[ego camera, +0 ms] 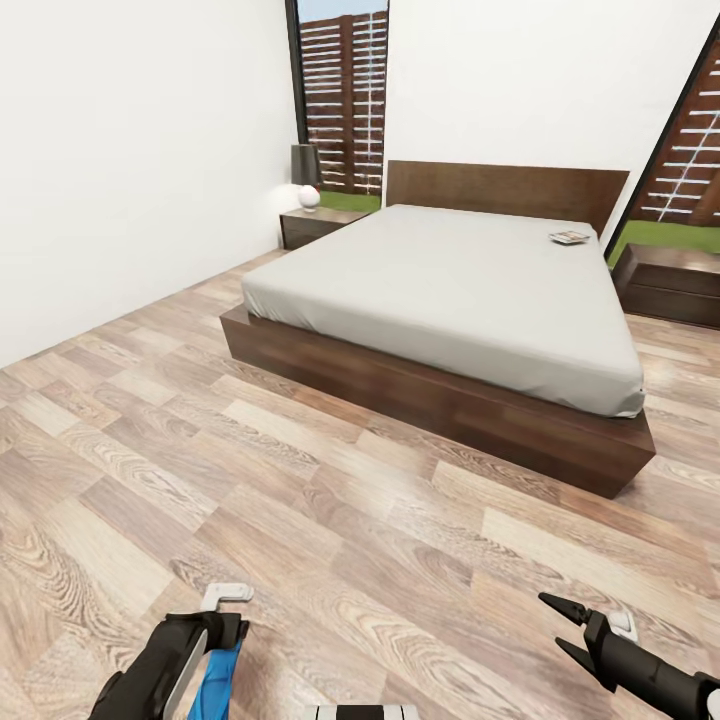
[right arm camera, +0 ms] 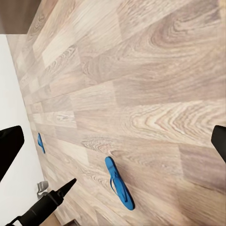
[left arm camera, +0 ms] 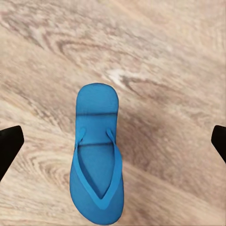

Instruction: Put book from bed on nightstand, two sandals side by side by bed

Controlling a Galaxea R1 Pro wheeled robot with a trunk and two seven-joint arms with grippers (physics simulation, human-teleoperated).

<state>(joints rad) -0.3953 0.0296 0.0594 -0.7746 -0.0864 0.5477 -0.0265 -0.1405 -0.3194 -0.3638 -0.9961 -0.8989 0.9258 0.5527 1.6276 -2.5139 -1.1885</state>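
Sandal, head view: one blue sandal (ego camera: 215, 682) lies flat on the plank floor (ego camera: 330, 520) at about 7 o'clock, partly under the left gripper (ego camera: 215, 640). It is well apart from the bed (ego camera: 450, 290), so it has probably not yet been carried to its place.
Book, head view: the book (ego camera: 570, 237) lies on the mattress at about 2 o'clock, near the headboard and the right-hand nightstand (ego camera: 675, 280). That stand looks the shorter trip. The other nightstand (ego camera: 315, 225), with its lamp (ego camera: 305, 170), is at 11 o'clock.
Left arm, head view: low and bent down over the sandal, seemingly lined up for a pick from above.
Right arm, head view: the right gripper (ego camera: 555, 622) is at 5 o'clock, held low over bare floor. Its two pointed fingers are spread and grasp nothing.
Sandal, left wrist view: the sandal (left arm camera: 96, 160) lies strap-up on the floor, lengthwise between the fingertips (left arm camera: 9, 146).
Left pincer, left wrist view: released. The tips are wide apart on either side of the sandal and touch nothing.
Sandals, right wrist view: one sandal (right arm camera: 118, 183) lies on the floor beside a black pointed finger, apparently the left arm's. A second sandal (right arm camera: 41, 141) lies farther off, near the white wall, so the pair is not yet side by side.
Right pincer, right wrist view: released and empty, with its tips spread over the boards.
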